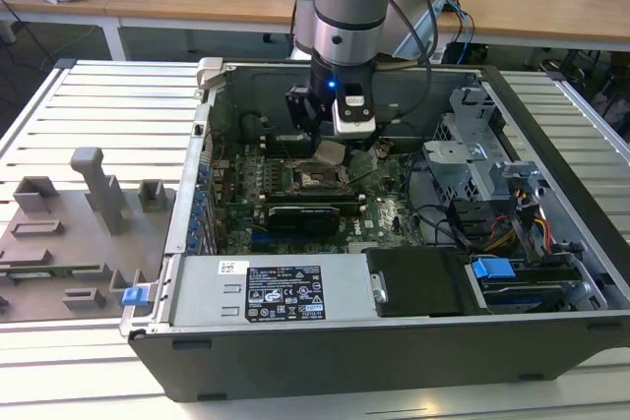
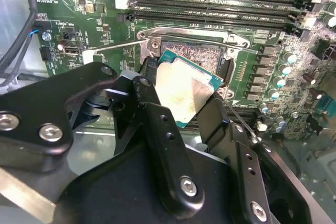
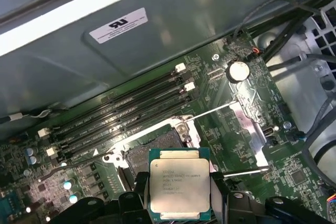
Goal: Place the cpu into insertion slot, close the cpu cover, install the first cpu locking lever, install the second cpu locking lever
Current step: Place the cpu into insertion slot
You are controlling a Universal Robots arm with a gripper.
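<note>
I have the cpu held in the tool, tilted over the insertion slot mid-motherboard, inside the open case. The case sits on the surface. A fixture plate lies by the surface's edge at the exterior view's left.

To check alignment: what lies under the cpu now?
The insertion slot, open, on the green motherboard. Its dark centre shows partly; the cpu, held by the end effector, covers the rest.

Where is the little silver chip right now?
In the second wrist view the cpu is clamped in the gripper, tilted just above the open insertion slot on the green motherboard.
</note>
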